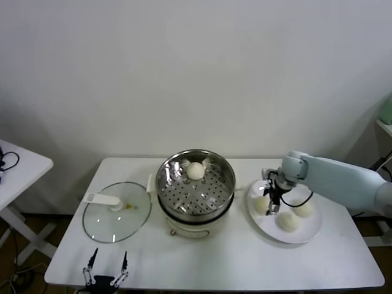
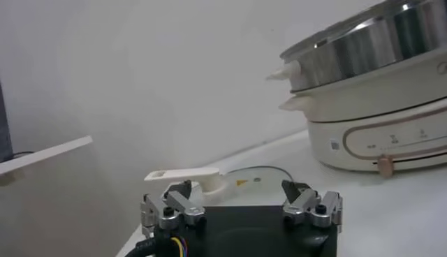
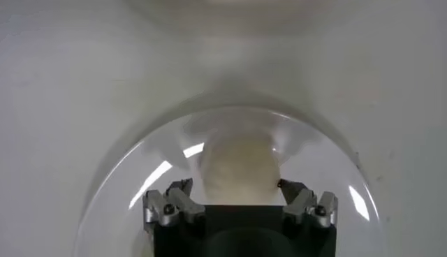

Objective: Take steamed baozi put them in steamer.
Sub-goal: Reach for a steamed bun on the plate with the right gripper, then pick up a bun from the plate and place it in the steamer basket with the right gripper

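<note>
The right gripper (image 1: 270, 204) is low over the white plate (image 1: 308, 231), at its left side, and its fingers (image 3: 174, 199) are spread on both sides of one baozi (image 3: 239, 170); the pictures do not show a firm pinch. Two other baozi (image 1: 288, 221) lie on the same plate. One more baozi (image 1: 195, 171) already sits inside the steamer (image 1: 225, 174), near its back wall. The left gripper (image 1: 106, 267) waits spread open at the table's front edge, near the glass lid (image 1: 116, 214).
</note>
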Action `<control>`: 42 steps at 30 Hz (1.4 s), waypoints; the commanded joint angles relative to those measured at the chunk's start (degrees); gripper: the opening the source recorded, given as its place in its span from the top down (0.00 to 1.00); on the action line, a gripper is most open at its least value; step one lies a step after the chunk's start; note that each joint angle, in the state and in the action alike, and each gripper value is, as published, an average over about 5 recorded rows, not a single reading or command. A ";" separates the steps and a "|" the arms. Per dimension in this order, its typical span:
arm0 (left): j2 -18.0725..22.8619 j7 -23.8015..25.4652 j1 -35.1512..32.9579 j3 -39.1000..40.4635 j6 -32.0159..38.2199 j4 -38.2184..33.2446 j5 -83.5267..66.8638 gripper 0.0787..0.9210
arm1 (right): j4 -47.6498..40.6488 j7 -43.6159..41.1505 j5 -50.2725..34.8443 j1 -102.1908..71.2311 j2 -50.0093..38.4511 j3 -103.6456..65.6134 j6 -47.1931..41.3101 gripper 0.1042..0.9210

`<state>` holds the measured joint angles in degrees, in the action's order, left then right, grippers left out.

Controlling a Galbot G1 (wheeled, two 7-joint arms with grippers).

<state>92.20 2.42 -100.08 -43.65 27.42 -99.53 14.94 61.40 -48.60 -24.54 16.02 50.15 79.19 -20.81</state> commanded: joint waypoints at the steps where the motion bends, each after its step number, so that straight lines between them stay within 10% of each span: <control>1: -0.03 -0.02 0.16 0.02 0.08 0.30 0.15 0.12 | -2.84 0.00 1.42 -1.81 1.27 -2.02 0.20 0.18; 14: -0.09 -0.09 0.11 -0.26 0.22 0.05 0.26 0.12 | 4.47 -3.35 -2.94 10.49 -1.69 5.03 2.07 0.40; 28: -0.04 0.02 -0.15 0.14 0.10 -0.37 0.40 0.12 | 18.10 -12.32 -22.29 51.35 1.57 23.44 3.00 0.41; 42: -0.15 0.07 -0.87 0.68 0.44 -0.69 0.77 0.12 | 28.30 1.22 -31.32 40.44 14.38 8.83 -11.56 0.39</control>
<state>92.20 2.47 -100.76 -43.01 27.82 -100.12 15.68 83.94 -53.63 -49.57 57.89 56.91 92.58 -25.52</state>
